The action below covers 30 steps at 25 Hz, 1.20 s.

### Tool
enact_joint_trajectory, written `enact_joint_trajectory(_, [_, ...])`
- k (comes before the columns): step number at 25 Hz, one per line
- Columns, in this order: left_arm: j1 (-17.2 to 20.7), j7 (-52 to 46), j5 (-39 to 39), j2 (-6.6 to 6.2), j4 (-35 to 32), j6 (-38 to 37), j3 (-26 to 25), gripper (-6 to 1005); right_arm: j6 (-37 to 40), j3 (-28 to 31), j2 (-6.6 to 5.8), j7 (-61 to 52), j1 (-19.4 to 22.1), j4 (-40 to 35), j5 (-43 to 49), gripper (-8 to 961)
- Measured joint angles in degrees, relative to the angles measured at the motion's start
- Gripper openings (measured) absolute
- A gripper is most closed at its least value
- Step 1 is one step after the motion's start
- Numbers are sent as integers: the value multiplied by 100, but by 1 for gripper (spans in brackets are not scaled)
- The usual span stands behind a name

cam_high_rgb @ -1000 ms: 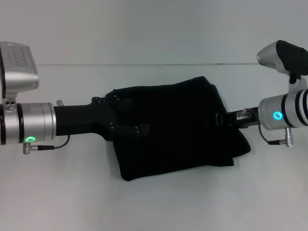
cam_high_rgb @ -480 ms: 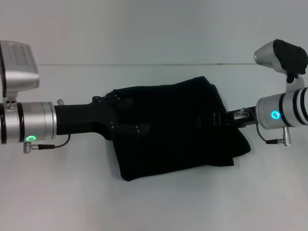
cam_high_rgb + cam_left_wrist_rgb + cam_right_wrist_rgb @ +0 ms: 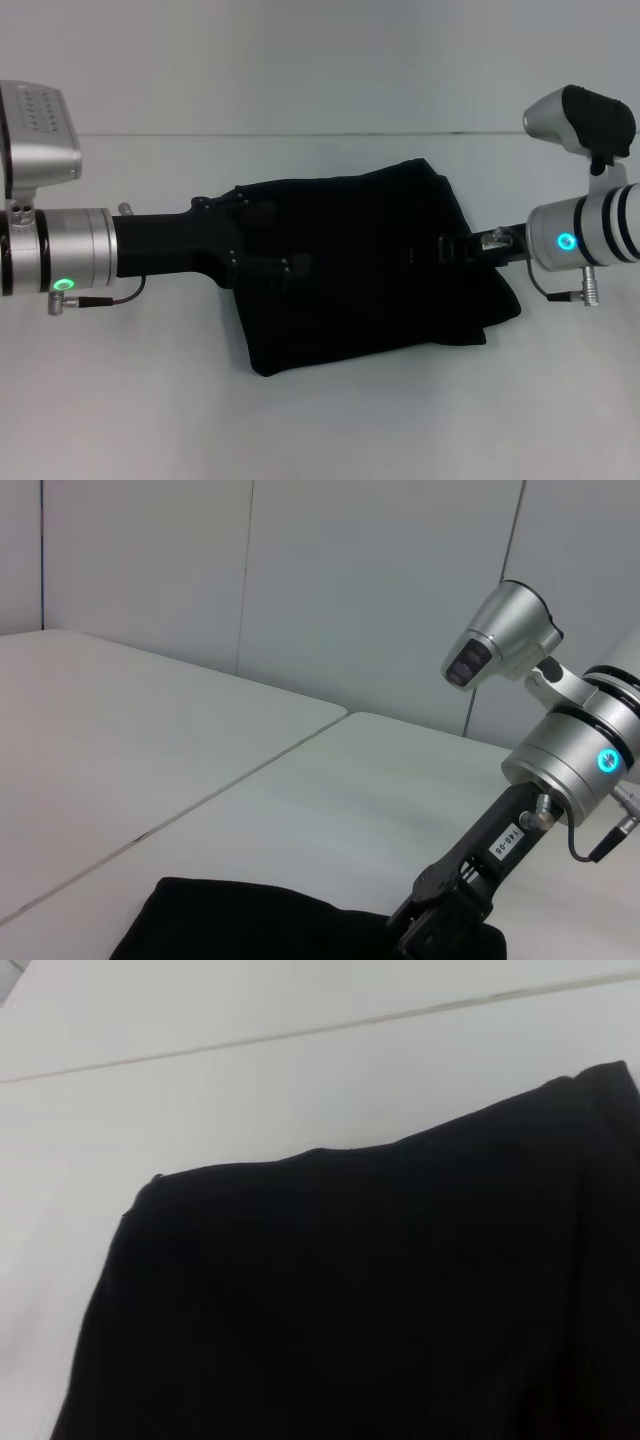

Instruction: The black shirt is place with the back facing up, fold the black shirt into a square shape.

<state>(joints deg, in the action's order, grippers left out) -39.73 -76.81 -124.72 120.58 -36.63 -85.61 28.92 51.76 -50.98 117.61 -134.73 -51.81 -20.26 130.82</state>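
Note:
The black shirt [image 3: 370,290] lies folded into a rough, thick rectangle in the middle of the white table [image 3: 320,420]. My left gripper [image 3: 285,240] reaches in from the left over the shirt's left edge, and its two black fingers stand apart, so it is open. From the right, my right gripper [image 3: 430,247] reaches low over the shirt's right part. In the left wrist view the right gripper [image 3: 440,925] comes down onto the shirt [image 3: 250,925]. The right wrist view shows only the shirt [image 3: 350,1300], with one straight folded edge, on the table.
White tabletop surrounds the shirt on all sides. A seam [image 3: 300,134] runs across the table behind the shirt, with more white tabletop [image 3: 300,580] beyond it.
My right arm has slid a little to the left, carrying its gripper farther in over the shirt. The left arm and the shirt's outline are unchanged.

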Motion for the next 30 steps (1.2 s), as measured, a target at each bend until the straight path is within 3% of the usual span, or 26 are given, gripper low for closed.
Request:
enact_joint_trajectory(15, [6,-9,10,2,-2,27,0,951,9,12,65,-51,-33,5,-31,550])
enact_joint_trajectory(26, [47,-9,62,9,-2,22,0,952,-20,34,79,0,2,-27,-31,436])
enact_joint_trajectory(30, [48,-9,62,9,-2,19,0,951,-18,40,88,2,0,-22,-31,242])
